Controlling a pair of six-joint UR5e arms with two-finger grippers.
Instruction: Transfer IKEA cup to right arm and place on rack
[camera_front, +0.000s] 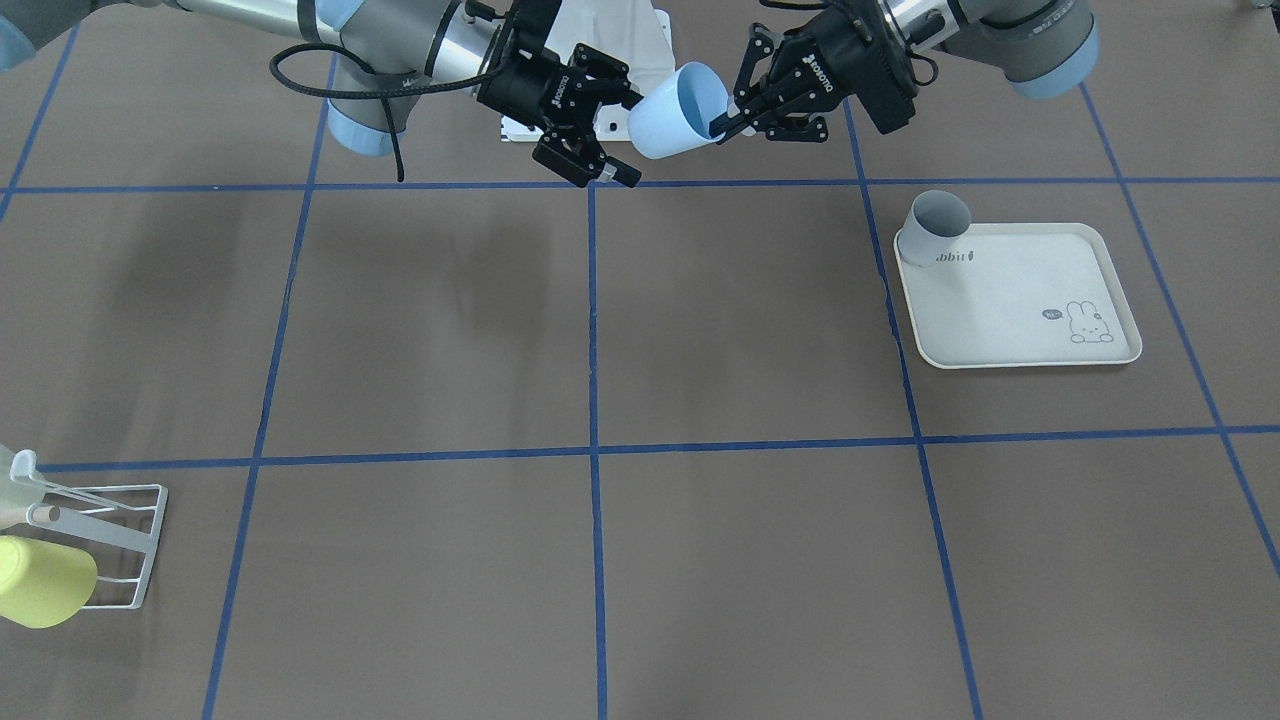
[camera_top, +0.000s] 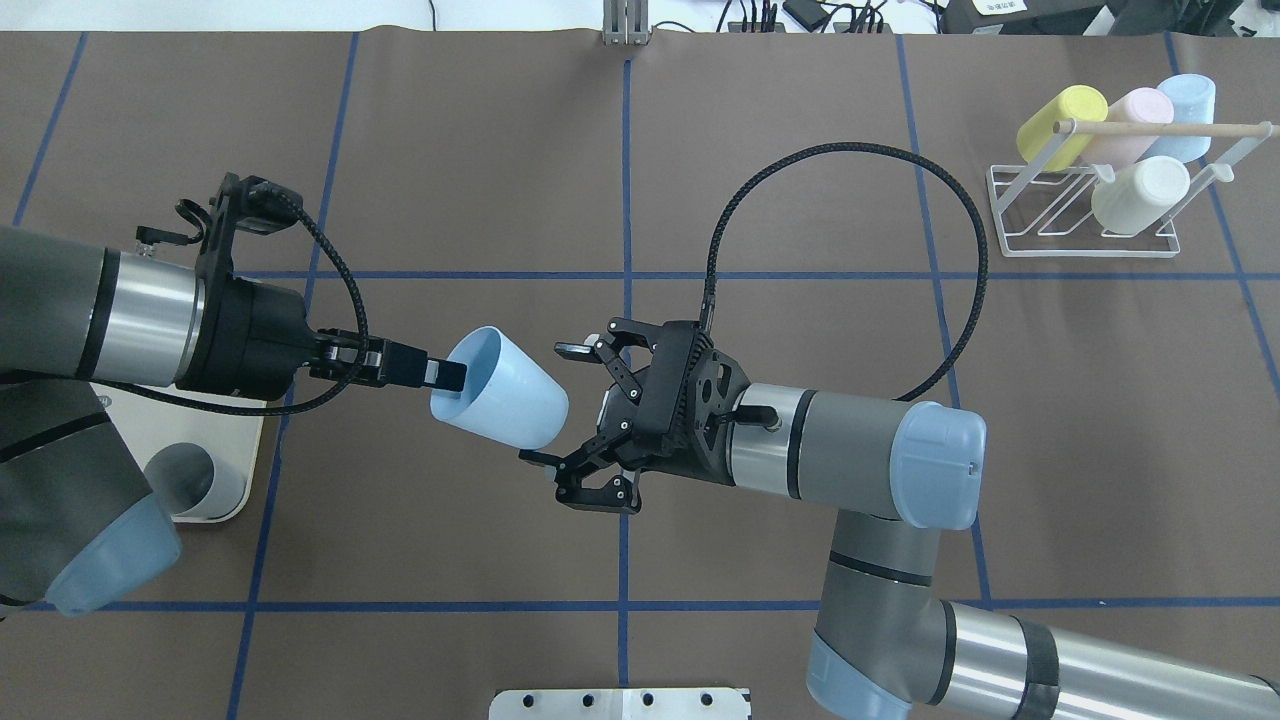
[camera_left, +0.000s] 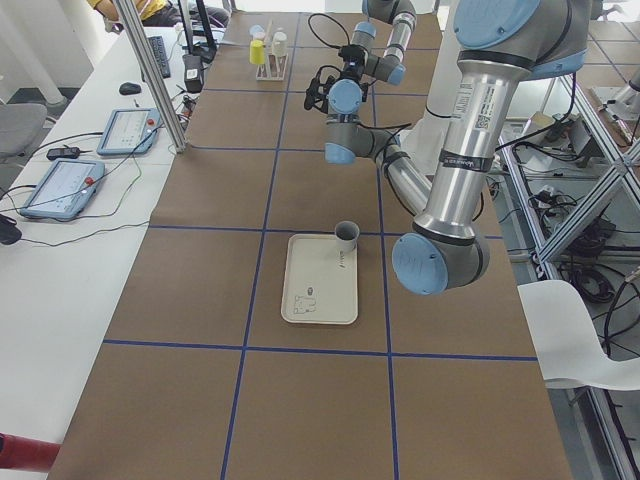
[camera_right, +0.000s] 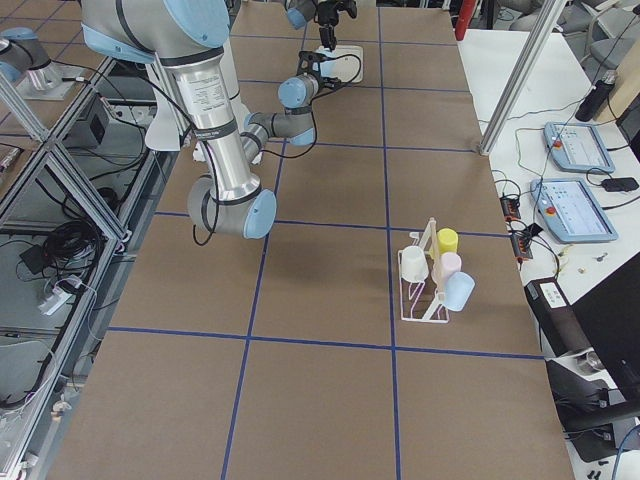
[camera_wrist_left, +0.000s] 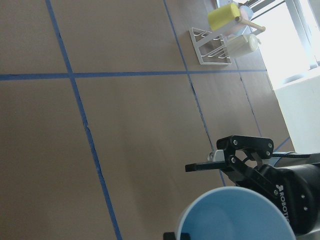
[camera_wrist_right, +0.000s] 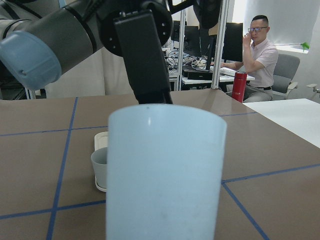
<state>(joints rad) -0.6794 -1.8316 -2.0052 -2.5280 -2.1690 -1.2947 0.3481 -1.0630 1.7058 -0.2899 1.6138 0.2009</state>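
Logo ROBOTIQ: left hand (camera_front: 725, 125) gripping cup (camera_front: 665, 128); tray (camera_front: 1000, 300) "bbit".

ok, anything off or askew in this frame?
Nothing stands out. The light-blue cup is tilted in mid-air only because the left gripper pinches its rim for the hand-over; the right gripper is open at its base. The grey cup stands upright in the tray's corner.
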